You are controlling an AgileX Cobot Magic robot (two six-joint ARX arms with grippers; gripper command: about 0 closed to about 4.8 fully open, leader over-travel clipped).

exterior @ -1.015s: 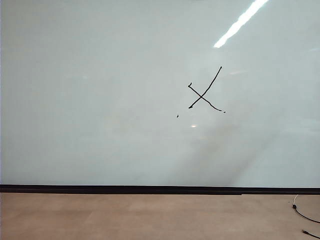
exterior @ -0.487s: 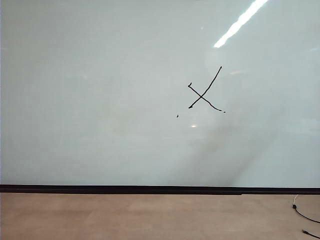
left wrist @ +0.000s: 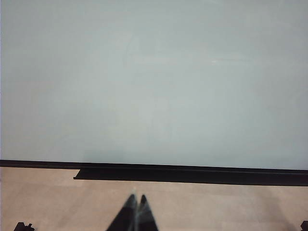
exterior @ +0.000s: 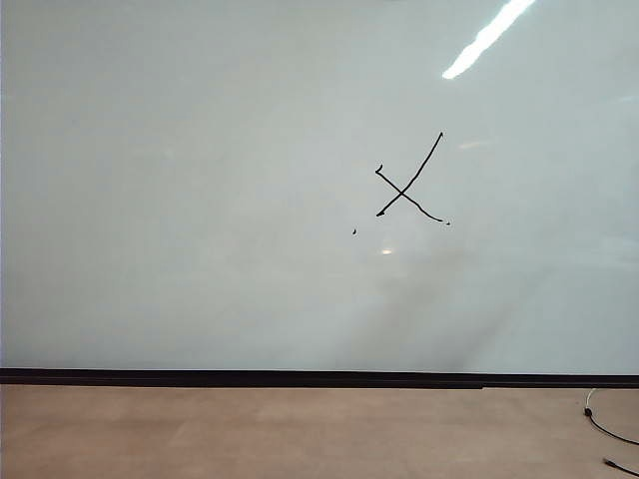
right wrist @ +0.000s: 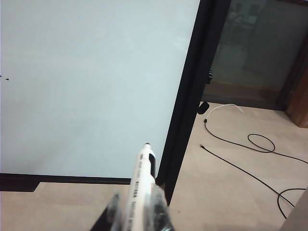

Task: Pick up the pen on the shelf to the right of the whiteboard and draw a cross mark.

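Observation:
The whiteboard (exterior: 200, 200) fills most of the exterior view, with a dark strip along its lower edge. A thin black cross mark (exterior: 405, 190) sits right of its centre, a tiny black speck just below-left of it. No arm shows in the exterior view. In the right wrist view my right gripper (right wrist: 137, 202) is shut on the pen (right wrist: 139, 185), a slim white marker with dark printing that points toward the whiteboard (right wrist: 86, 86) near its dark side frame. In the left wrist view my left gripper (left wrist: 136, 198) is shut and empty, facing the whiteboard (left wrist: 154, 82). The shelf is out of view.
Beige floor runs below the board. Black cables (right wrist: 250, 144) lie on the floor beyond the board's dark side frame (right wrist: 185, 106), and a cable end (exterior: 599, 419) shows at the lower right of the exterior view. A dark glass partition (right wrist: 255, 48) stands behind.
The ceiling light's bright reflection on the board has shortened slightly toward the top. The cross mark and everything else stay as they were.

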